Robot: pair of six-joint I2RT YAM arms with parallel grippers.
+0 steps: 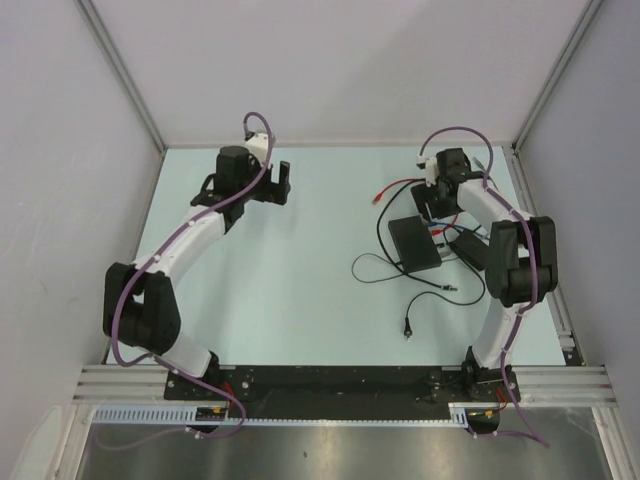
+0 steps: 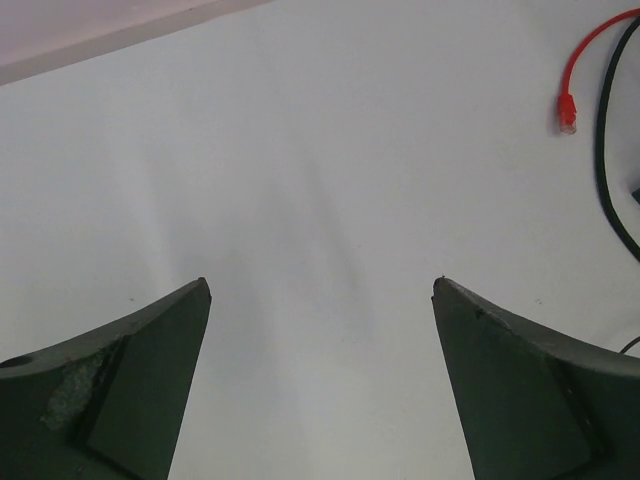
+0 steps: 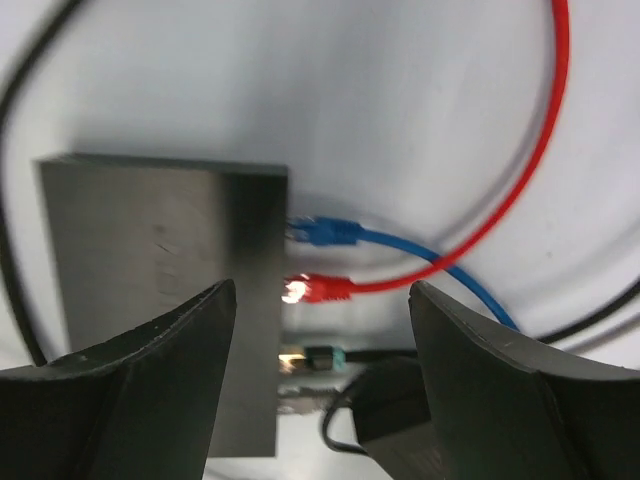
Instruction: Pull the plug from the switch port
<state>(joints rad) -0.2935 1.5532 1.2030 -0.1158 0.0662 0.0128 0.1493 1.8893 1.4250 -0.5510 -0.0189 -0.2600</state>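
Observation:
The switch is a flat black box, also seen in the top view. In the right wrist view a blue plug, a red plug and a teal-tipped black plug sit in sockets along its edge. My right gripper is open and hovers above that edge, its fingers either side of the red plug and touching nothing. In the top view it is at the switch's far end. My left gripper is open and empty over bare table, far left of the switch.
A black adapter brick lies against the plugs on a thin lead. The red cable's loose end lies left of the right gripper, and also shows in the left wrist view. A thin black lead trails toward the front. Walls enclose the table.

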